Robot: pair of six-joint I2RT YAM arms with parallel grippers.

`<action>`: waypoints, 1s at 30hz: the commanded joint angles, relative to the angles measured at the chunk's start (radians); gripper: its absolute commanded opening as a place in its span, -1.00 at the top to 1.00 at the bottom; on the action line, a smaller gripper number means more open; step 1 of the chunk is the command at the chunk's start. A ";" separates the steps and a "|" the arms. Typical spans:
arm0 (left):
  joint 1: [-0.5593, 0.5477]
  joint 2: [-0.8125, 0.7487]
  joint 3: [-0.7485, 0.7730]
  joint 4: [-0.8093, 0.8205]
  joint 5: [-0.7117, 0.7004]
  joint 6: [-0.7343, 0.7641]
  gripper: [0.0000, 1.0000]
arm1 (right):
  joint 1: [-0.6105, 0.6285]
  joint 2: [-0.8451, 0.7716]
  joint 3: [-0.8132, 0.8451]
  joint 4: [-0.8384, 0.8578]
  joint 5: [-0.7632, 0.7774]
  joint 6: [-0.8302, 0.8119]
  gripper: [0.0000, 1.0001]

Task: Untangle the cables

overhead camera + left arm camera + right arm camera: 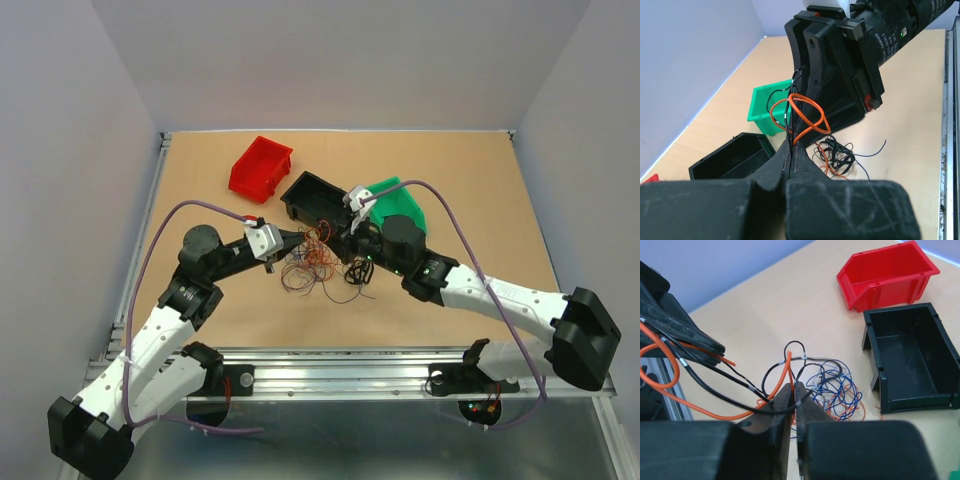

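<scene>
Your left hand is clenched on black and orange strands. Your right hand has pinched the same run just beside it. The cables sit mid-table between the arms, near the black bin, partly lifted. This looks like the pull-apart step. Next, draw the hands apart slowly and ease off if a loop tightens.

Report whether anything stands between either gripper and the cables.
Nothing visible does. The left gripper and the right gripper are each closed on strands of the cables, with orange and black wires running between them. The black bin sits beyond the tangle, not in the way.
</scene>
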 commanded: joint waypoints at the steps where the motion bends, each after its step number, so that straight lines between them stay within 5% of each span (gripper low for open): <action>1: 0.010 -0.028 0.001 0.039 0.009 -0.013 1.00 | 0.005 -0.016 0.025 0.050 0.029 0.010 0.97; 15: 0.051 -0.070 -0.027 0.137 -0.625 -0.050 0.98 | 0.006 -0.473 -0.110 -0.252 0.444 0.130 0.99; 24: 0.064 -0.039 -0.021 0.143 -0.707 -0.044 0.81 | 0.005 -0.723 -0.165 -0.329 0.477 0.147 0.99; 30: 0.079 -0.056 -0.028 0.160 -0.766 -0.043 0.22 | 0.006 -0.796 -0.179 -0.362 0.488 0.153 0.99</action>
